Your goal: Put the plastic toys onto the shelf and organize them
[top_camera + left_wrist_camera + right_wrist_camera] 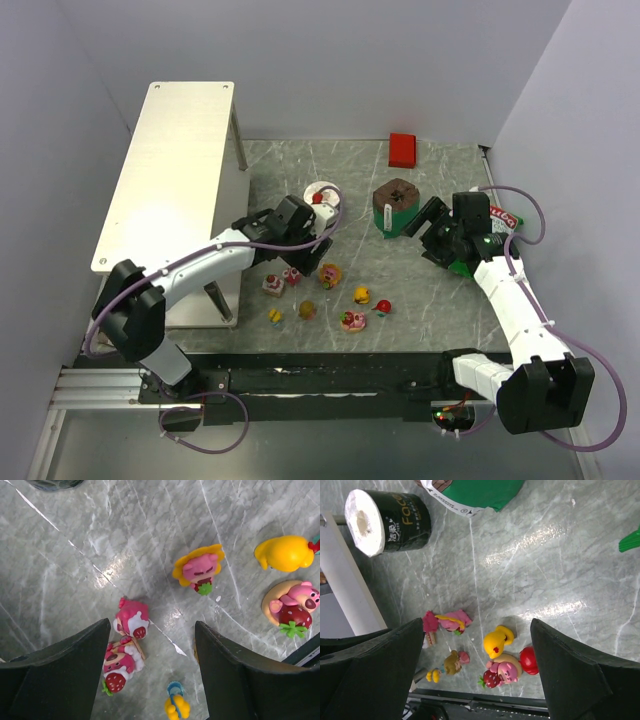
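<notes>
A pink toy (pixel 132 617) and a strawberry toy (pixel 119 666) lie close together below the left gripper's (pixel 152 630) spread, empty jaws. Closing now would touch neither. That arm reaches low over the table (pixel 440 310), beside the shelf (pixel 170 170). The right gripper (pixel 477 630) hangs wide and empty.

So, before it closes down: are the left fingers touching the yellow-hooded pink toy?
Apart. The left wrist view shows the yellow-hooded toy lying well clear of both left fingers, with an open gap between.
</notes>
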You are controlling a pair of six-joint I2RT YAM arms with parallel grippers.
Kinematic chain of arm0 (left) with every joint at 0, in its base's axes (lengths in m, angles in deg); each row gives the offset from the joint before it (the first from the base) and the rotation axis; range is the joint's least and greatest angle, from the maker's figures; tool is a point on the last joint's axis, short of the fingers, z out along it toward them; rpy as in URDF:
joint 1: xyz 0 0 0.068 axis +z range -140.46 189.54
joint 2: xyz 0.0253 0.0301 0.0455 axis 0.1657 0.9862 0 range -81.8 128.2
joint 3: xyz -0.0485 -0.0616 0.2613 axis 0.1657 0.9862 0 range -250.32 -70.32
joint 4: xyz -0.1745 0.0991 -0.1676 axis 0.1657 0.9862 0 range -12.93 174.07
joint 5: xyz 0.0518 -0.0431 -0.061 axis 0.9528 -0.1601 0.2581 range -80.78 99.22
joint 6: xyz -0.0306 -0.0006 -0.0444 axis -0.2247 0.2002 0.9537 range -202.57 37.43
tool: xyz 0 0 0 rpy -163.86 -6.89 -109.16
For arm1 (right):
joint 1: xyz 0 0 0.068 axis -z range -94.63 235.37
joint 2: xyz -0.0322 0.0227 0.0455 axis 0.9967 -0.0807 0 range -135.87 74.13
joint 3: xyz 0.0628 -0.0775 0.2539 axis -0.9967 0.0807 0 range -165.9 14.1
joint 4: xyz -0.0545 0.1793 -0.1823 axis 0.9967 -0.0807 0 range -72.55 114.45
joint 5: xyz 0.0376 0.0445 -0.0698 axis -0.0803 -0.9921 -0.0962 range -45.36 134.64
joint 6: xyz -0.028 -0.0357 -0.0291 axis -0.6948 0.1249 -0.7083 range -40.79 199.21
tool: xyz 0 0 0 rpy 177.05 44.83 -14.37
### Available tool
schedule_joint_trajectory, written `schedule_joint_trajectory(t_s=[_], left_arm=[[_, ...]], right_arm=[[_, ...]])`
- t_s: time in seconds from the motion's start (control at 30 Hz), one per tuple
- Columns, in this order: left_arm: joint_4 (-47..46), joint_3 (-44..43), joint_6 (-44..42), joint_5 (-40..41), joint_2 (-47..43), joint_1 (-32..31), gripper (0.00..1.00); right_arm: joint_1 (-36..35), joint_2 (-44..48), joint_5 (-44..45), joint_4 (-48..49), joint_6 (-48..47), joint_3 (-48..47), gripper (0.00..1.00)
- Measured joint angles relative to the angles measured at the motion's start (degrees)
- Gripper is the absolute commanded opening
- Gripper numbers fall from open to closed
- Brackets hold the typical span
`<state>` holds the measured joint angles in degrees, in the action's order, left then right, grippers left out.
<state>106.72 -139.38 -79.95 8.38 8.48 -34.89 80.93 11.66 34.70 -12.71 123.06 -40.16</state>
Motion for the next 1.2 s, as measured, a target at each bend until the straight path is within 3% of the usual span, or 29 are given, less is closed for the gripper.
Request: schedule_joint_trajectory(t_s=[0.43,0.9,1.2], left_arm=[[-1.97,4.20,1.57,0.96,-2.97,4.00,0.68],[-2.82,2.54,5.27,-2.05,-4.52,4.66,0.69],[-5.44,1.27,7.72,-5.66,-10.10,4.68,0.75]], right_arm=[[-2.78,-2.80,-3.61,2.78,-1.75,0.07,0.90],[-23.93,-19.52,-7.08,10.67,-10.10,-2.05,0.85],[-28.57,-27.76,-5.79,14.14,-18.16,-4.39,0.80]])
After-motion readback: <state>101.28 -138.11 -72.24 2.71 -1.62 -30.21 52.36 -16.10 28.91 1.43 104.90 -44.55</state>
